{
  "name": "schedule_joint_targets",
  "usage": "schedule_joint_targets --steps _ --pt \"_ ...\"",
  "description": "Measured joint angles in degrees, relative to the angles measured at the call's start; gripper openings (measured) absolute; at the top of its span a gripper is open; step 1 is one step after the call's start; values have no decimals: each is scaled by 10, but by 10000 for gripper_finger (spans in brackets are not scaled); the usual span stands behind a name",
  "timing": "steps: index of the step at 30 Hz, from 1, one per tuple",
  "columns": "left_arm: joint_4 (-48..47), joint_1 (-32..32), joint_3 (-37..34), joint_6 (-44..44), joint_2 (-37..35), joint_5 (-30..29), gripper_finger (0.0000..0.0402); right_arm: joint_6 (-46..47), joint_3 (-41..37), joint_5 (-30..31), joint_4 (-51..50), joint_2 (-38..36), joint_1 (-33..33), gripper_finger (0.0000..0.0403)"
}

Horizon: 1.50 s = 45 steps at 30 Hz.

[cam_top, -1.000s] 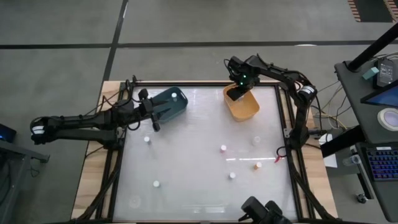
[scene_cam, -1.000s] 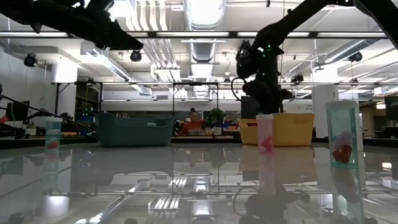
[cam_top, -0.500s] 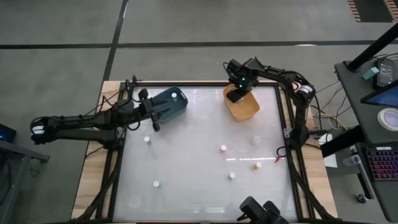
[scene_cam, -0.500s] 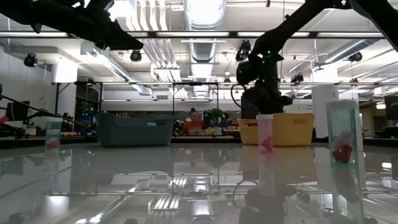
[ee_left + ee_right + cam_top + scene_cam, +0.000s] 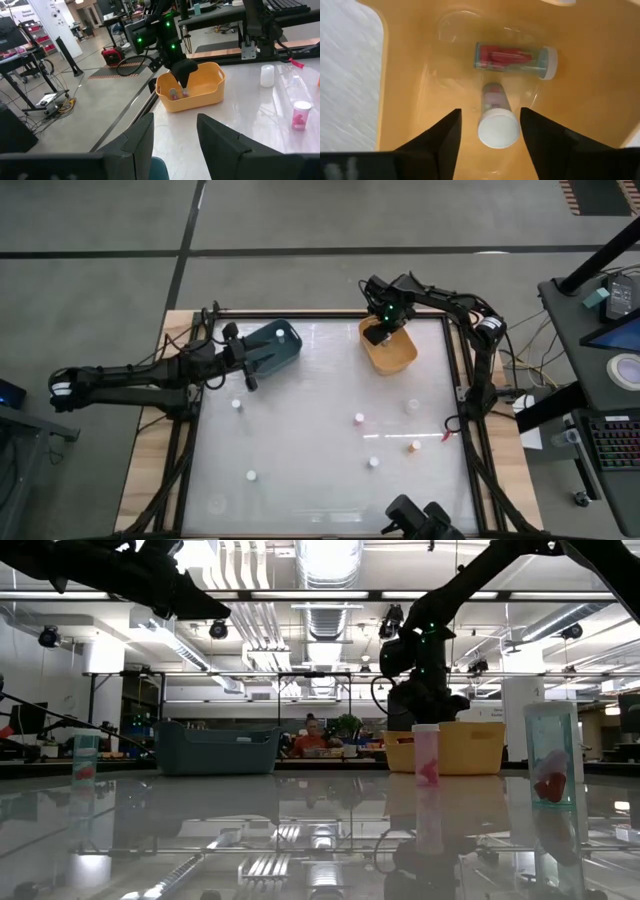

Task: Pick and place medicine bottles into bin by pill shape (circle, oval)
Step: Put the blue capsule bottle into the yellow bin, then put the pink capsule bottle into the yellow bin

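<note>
- The right gripper (image 5: 490, 131) hangs inside the yellow tub (image 5: 392, 352) at the far right part of the bench (image 5: 320, 470). Its jaws are spread, with nothing between them that they press.
- One medicine bottle (image 5: 495, 120) lies just under the jaws on the tub floor, with its white cap toward the camera. A second bottle (image 5: 515, 59) lies on its side beside it. So the step in hand, I judge, is the release into this tub.
- To finish it well, the jaws should rise straight up, so a finger does not catch the cap or drag the bottle over the wall.
- Keep clear of the tub rim during the lift; a bump could shift the tub on the smooth bench.
- Loose bottles (image 5: 359, 419) stand well apart on the bench, one of them orange-tinted (image 5: 414, 446). The pill shape must be read before the next one is chosen.
- The left gripper (image 5: 172, 135) waits beside the dark teal tub (image 5: 272, 346) at the far left, jaws parted and empty.
</note>
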Motion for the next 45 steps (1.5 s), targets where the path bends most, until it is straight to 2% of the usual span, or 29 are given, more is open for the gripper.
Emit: schedule_joint_targets --steps 8,16,23,33,39,45 --pt "4 0 0 0 0 0 135 18 14 0 -16 -39 1 210" --pt "5 0 0 -1 0 0 135 50 -19 19 13 -148 57 201" --pt "8 0 0 -1 0 0 135 98 -119 42 124 -275 159 187" --pt "21 0 0 -25 0 0 135 115 -294 121 320 -427 315 170" --pt "24 -2 0 -63 0 0 135 103 -384 137 434 -486 372 164" --pt "23 -23 0 -104 0 3 135 79 -455 137 524 -514 413 164"
